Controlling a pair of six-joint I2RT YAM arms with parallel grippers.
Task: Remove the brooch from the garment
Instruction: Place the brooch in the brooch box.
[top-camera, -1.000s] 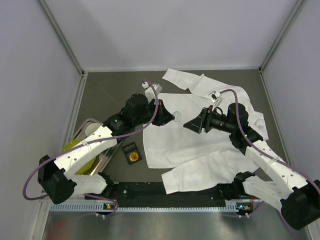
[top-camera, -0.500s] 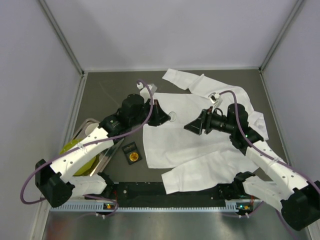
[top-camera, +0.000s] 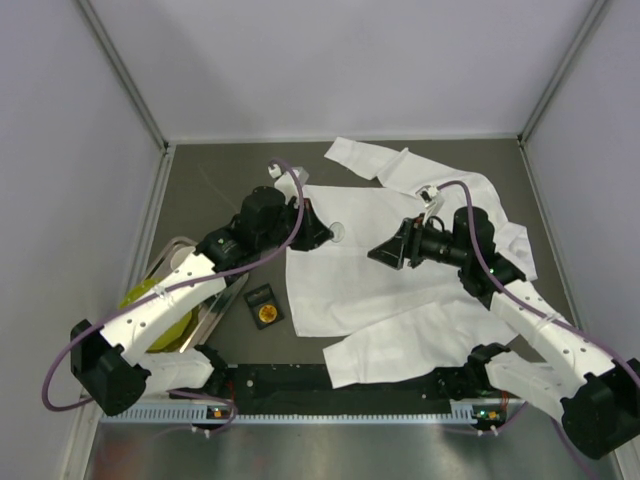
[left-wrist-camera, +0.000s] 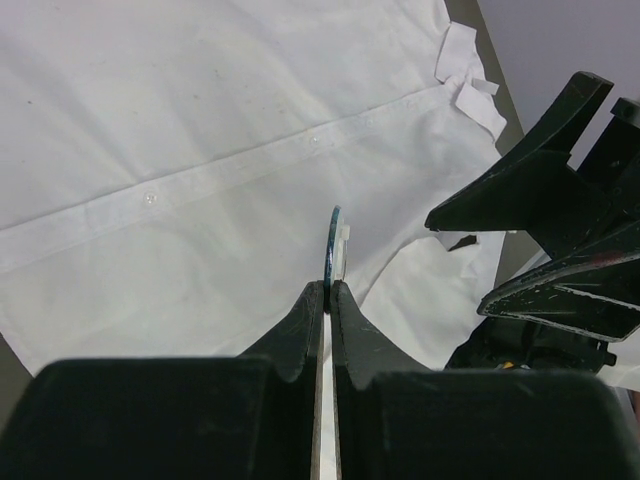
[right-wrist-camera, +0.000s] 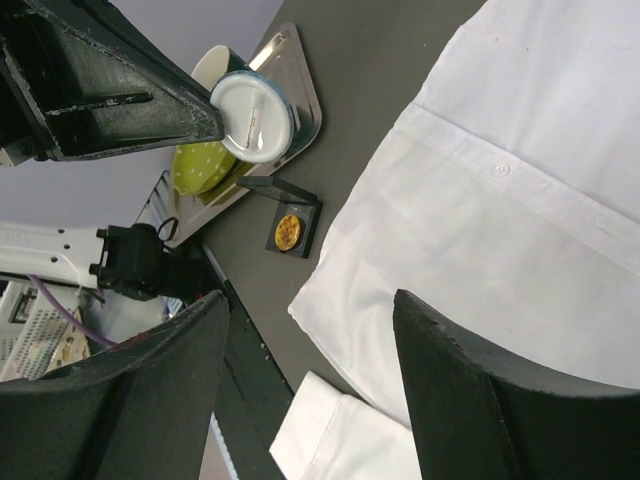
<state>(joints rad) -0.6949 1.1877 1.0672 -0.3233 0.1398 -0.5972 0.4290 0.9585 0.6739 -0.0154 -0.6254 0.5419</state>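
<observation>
Left arm: rises from its base at the near left corner and slants across the table (top-camera: 220, 180) toward the middle; the wrist is turned so the fingers point right, toward the other arm.
Left gripper (top-camera: 325, 233): jaws pinched almost together on the rim of the brooch, which stands out past the fingertips.
Brooch (top-camera: 338, 231): a round white disc with a thin bluish rim. It is edge-on to the left wrist camera (left-wrist-camera: 335, 245) and face-on to the right wrist camera (right-wrist-camera: 253, 117), where a pin bar shows across it. It is held in the air over the upper left part of the garment, apart from the cloth.
Right arm: runs from the near right corner up along the right side, bends above the garment, and its wrist points left.
Right gripper (top-camera: 376, 252): jaws spread wide, holding nothing, hovering above the cloth; its tips face the left gripper, near it but not touching.
Garment (top-camera: 400, 290): a white shirt spread flat on the table, button placket visible, one sleeve reaching the far edge, another lying along the near edge.
Tray (top-camera: 215, 315): metal, at the left edge of the table, holding a green bowl (top-camera: 140, 292).
Small open black box: lies just left of the garment's edge and bears an orange round piece.
</observation>
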